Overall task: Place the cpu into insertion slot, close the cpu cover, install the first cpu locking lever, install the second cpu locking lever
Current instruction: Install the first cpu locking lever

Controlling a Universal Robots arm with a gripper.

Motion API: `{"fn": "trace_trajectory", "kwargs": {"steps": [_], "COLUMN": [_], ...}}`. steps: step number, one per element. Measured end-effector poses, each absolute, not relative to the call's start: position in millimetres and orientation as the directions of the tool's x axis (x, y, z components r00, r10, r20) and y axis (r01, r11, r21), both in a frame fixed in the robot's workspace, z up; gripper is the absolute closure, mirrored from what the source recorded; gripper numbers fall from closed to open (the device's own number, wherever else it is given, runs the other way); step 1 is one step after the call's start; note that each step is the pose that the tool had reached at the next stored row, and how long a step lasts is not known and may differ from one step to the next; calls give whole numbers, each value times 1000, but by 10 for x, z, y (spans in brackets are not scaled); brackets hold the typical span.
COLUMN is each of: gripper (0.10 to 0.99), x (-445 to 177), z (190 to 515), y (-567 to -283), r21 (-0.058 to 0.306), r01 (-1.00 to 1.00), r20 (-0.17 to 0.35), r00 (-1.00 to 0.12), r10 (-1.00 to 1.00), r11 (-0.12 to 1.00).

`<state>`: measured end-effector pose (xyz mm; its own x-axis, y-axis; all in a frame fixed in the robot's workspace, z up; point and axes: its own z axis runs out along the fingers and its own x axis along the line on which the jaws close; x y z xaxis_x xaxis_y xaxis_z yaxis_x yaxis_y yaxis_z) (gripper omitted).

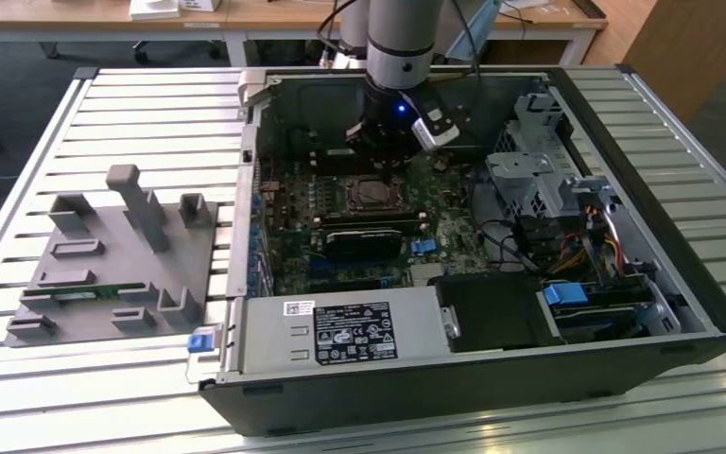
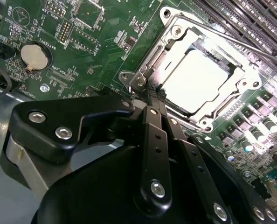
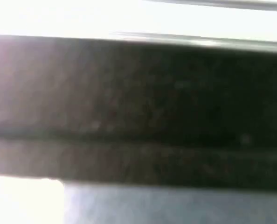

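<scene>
The cpu (image 2: 194,79), a flat square chip with a dull silver top, lies in the insertion slot (image 1: 370,194) on the green board inside the open computer case. The cpu cover (image 2: 169,46), a thin silver frame with a window, lies flat around the chip. A thin metal lever rod (image 2: 250,46) runs along one side of the cover. My gripper (image 2: 155,95) has its black fingers pressed together at one corner of the cover, and I see nothing between them. In the exterior view the gripper (image 1: 380,159) hangs just behind the slot.
A round coin battery (image 2: 34,57) sits on the board beside the gripper. A black card (image 1: 363,236) lies in front of the slot, a power supply (image 1: 337,331) at the case's near side, and a drive cage (image 1: 527,180) with cables on the exterior view's right. A grey fixture (image 1: 111,255) stands outside the case.
</scene>
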<state>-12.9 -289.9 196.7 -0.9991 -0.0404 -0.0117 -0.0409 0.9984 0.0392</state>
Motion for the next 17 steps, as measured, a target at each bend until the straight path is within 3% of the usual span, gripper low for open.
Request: {"fn": "trace_trajectory", "kwargs": {"steps": [5,17], "gripper": [980,980], "x": [-125,-126], "z": [1980,2134], "y": [-2892,-2909], "r21": [85,87], "r01": [-41,-41], "r20": [-15,-14], "r00": [-999,-999], "r10": [-40,-40], "r11": [996,995]}}
